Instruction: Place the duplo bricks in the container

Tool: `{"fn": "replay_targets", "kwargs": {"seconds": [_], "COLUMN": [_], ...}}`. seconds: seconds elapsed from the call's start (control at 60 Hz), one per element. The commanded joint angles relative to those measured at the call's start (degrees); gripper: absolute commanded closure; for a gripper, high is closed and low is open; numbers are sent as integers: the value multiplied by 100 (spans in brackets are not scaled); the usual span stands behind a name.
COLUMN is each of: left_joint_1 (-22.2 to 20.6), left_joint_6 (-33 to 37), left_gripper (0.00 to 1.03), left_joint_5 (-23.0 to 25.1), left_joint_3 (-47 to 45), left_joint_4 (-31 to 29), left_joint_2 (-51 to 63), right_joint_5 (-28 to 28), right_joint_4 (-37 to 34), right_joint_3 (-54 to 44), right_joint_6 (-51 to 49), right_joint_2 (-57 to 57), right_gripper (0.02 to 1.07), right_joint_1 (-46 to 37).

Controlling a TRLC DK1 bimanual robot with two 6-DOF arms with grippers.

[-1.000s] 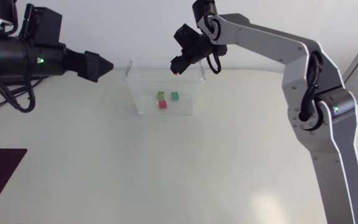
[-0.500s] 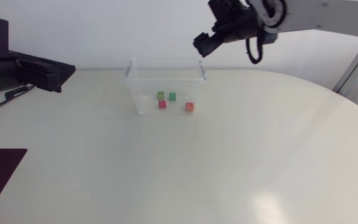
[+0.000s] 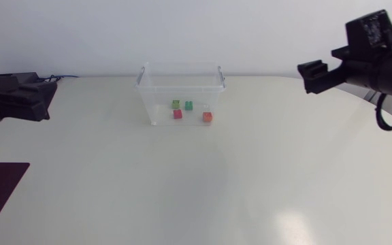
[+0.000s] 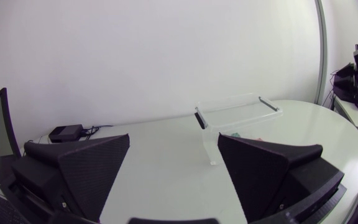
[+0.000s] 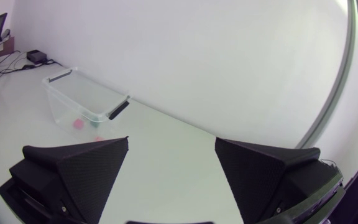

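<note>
dropped the orange brick [image 3: 207, 117] into the container [image 3: 182, 66] near the far edge of the table [image 3: 196, 194], beside three other bricks [image 3: 177, 114]; pulled the right gripper [image 3: 307, 73] back to the right edge, fingers apart, empty; drew the left gripper [image 3: 45, 101] to the left edge, likewise spread; probably finished

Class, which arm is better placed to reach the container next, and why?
Right, marginally: the right gripper sits slightly nearer the container than the left gripper. Both are open and empty. All visible bricks already lie inside.
</note>
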Motion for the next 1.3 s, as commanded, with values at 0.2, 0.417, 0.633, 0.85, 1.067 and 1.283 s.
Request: {"fn": "replay_targets", "kwargs": {"seconds": [0.2, 0.417, 0.633, 0.85, 1.067, 1.283], "left_joint_1": [28, 19, -3, -23, -42, -62], "left_joint_6": [-1, 52, 0, -199, -398, -599], "left_gripper": [4, 4, 4, 4, 4, 4], "left_joint_5": [-146, -146, -158, -202, -247, -292], "left_joint_3": [-734, -1297, -1752, -2250, -2748, -3252], "left_joint_4": [396, 730, 897, 895, 893, 891], "left_joint_2": [-446, -912, -1369, -1975, -2582, -3194], "right_joint_5": [407, 451, 470, 373, 277, 179], "right_joint_4": [602, 839, 1044, 953, 862, 771], "right_joint_3": [-1467, -2311, -3012, -3543, -4074, -4611], "right_joint_6": [318, 257, 328, 703, 1077, 1456], "right_joint_2": [-1599, -2663, -3415, -4043, -4671, -5304], "right_gripper": [6, 6, 6, 6, 6, 6], "right_joint_1": [-565, -749, -948, -864, -781, -698]}}
